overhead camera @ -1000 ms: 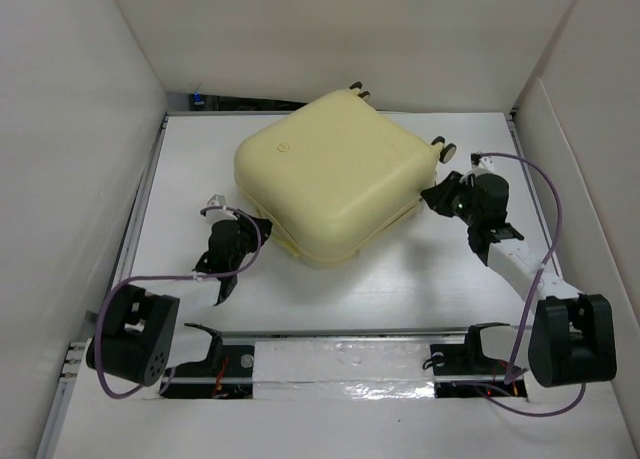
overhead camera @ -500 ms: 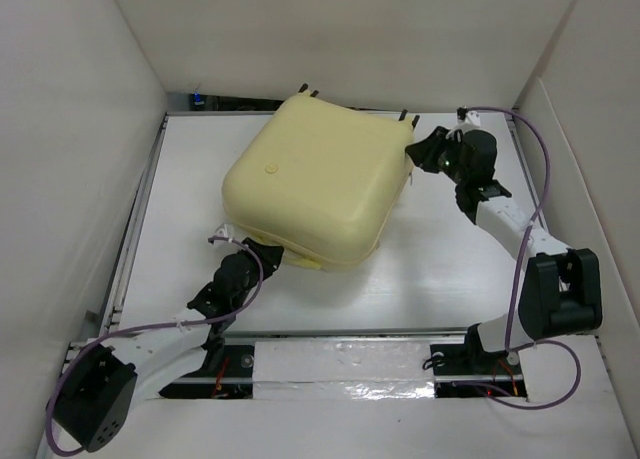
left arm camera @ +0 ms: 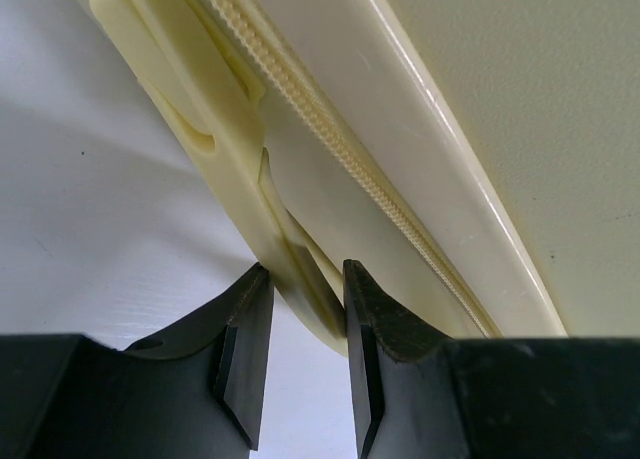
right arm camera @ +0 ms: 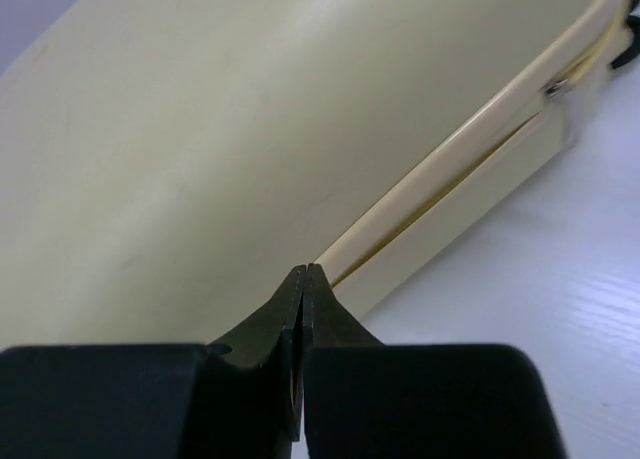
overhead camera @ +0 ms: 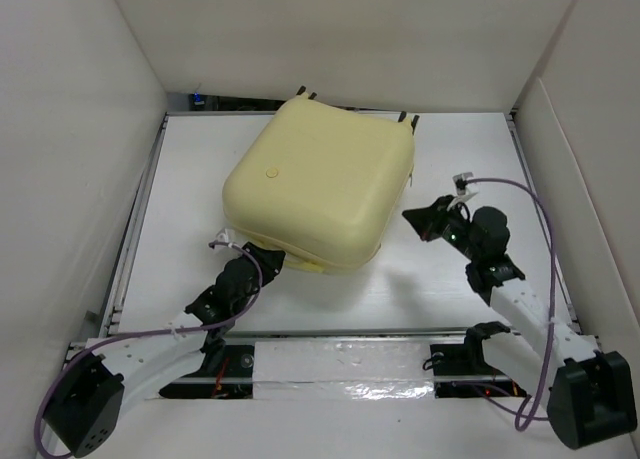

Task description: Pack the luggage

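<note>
The luggage (overhead camera: 320, 179) is a closed pale yellow hard-shell suitcase lying flat in the middle of the white table, its small wheels (overhead camera: 405, 119) at the far edge. My left gripper (overhead camera: 268, 262) reaches under its near-left corner. In the left wrist view the left gripper (left arm camera: 305, 279) is shut on the end of the suitcase's yellow side handle (left arm camera: 220, 149), next to the zipper (left arm camera: 330, 149). My right gripper (overhead camera: 408, 217) is shut and empty, pointing at the suitcase's right side just short of the shell. The right wrist view shows the right gripper (right arm camera: 305, 271) before the seam of the luggage (right arm camera: 250, 129).
White walls box in the table (overhead camera: 450, 159) on the left, back and right. A metal rail (overhead camera: 340, 364) runs along the near edge between the arm bases. Purple cables (overhead camera: 540, 209) loop off both arms.
The luggage swung anticlockwise and shifted left a second ago, then stayed still. My right arm drew back from the far right corner to the near right side and shut its jaws.
</note>
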Available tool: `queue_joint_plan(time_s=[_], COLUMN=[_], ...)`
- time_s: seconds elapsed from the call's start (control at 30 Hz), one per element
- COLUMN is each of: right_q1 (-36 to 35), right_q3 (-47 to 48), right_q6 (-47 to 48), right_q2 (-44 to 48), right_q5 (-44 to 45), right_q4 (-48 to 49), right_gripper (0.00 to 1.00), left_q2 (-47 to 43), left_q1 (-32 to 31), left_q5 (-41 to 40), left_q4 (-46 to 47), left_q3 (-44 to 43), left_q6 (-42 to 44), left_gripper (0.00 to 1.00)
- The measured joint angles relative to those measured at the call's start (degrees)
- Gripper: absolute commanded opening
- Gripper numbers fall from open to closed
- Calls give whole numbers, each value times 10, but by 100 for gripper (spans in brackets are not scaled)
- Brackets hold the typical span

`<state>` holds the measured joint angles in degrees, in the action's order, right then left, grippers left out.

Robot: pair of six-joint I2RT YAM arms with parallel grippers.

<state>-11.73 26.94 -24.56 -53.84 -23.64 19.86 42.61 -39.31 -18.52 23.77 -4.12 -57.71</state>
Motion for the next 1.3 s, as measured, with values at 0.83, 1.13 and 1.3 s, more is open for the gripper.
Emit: queue_joint_plan(time_s=[0.83,1.13,1.3], right_q1=[-176,-196,-212], right_q3=[-137,-129,-129], right_q6=[103,118,109], right_q2=[-17,-79,-112], right_q5=[77,77,77], right_q4=[92,162,207], right_gripper=[46,16,0], left_q2=[18,-43,-33], left_q1=[0,-6,-45], left_q5=[28,63,87], left_q4=[-74,-137,-129], left_q3=[-59,-72,-78], left_q6=[83,131,155], left_gripper=[45,11,8])
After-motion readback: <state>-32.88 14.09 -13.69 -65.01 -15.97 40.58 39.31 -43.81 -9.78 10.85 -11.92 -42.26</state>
